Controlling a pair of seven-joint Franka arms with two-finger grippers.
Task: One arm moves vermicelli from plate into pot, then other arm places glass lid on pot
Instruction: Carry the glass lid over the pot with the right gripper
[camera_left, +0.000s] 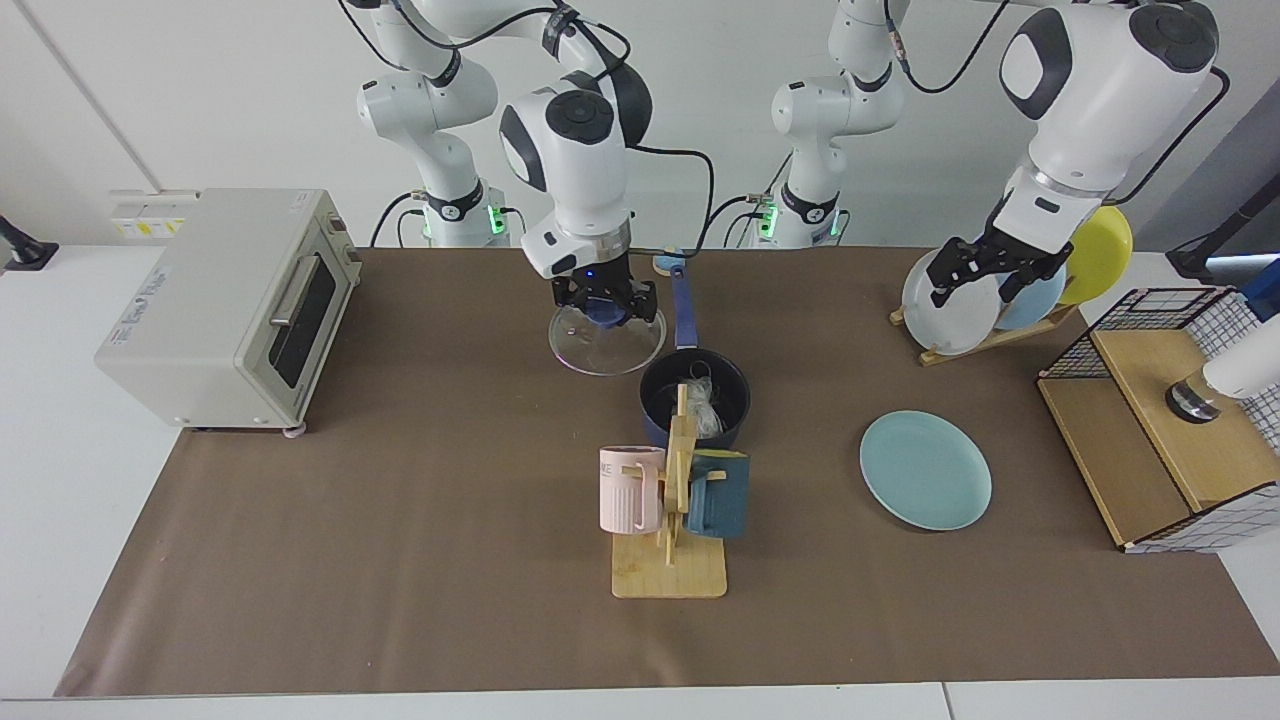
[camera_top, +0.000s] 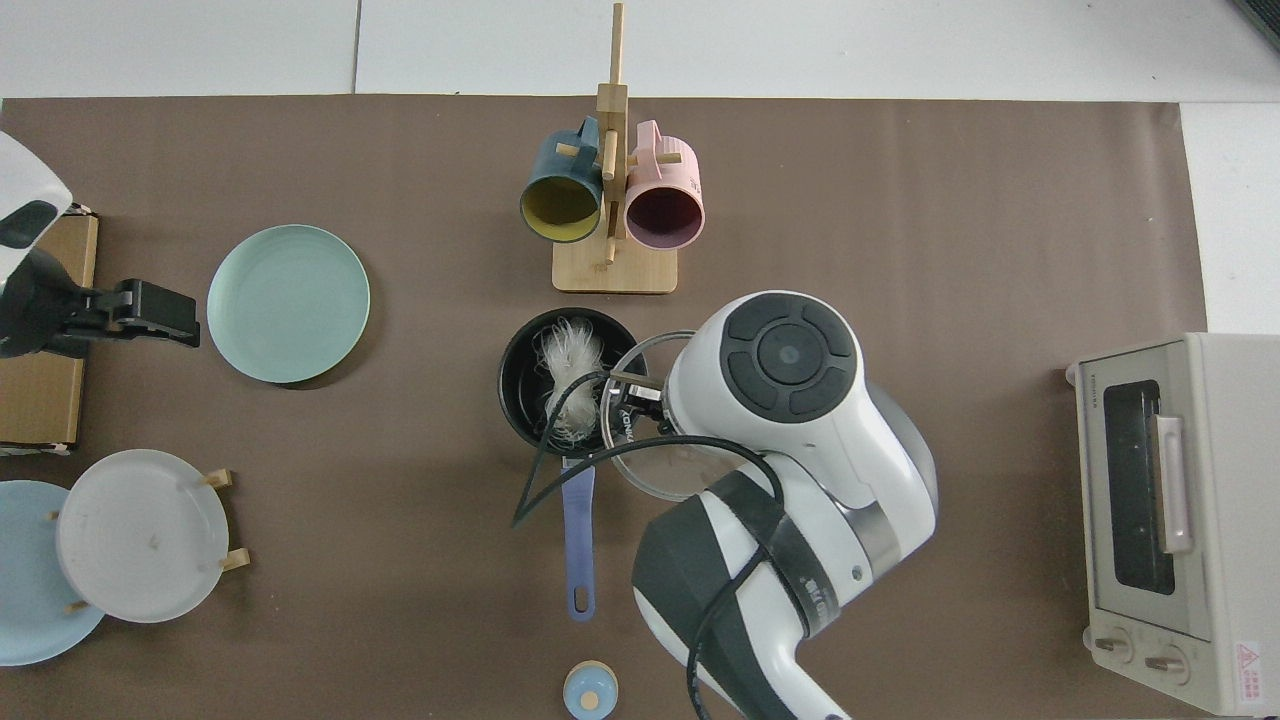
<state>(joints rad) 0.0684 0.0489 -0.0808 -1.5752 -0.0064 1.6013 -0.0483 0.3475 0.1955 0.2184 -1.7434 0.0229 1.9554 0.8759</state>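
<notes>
Right hand (camera_left: 604, 303) grips glass lid (camera_left: 606, 341) beside pot (camera_left: 695, 395), mug rack (camera_left: 672, 500) fronting it; left hand (camera_left: 985, 272) spread.

A boxy white toaster oven (camera_left: 215, 305) sits at one desk end; pink ribbed mug (camera_left: 630, 490) and dark teal mug (camera_left: 718, 493) hang on a wooden mug tree (camera_left: 672, 545).

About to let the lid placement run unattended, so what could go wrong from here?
The right gripper holds the glass lid by its knob, off to one side of the pot; a tilted or off-centre descent could catch the rim. The vermicelli lies near the pot's wall, so strands might get pinched. The mug rack stands close beside the pot. The left gripper waits, open, by the plate rack.
</notes>
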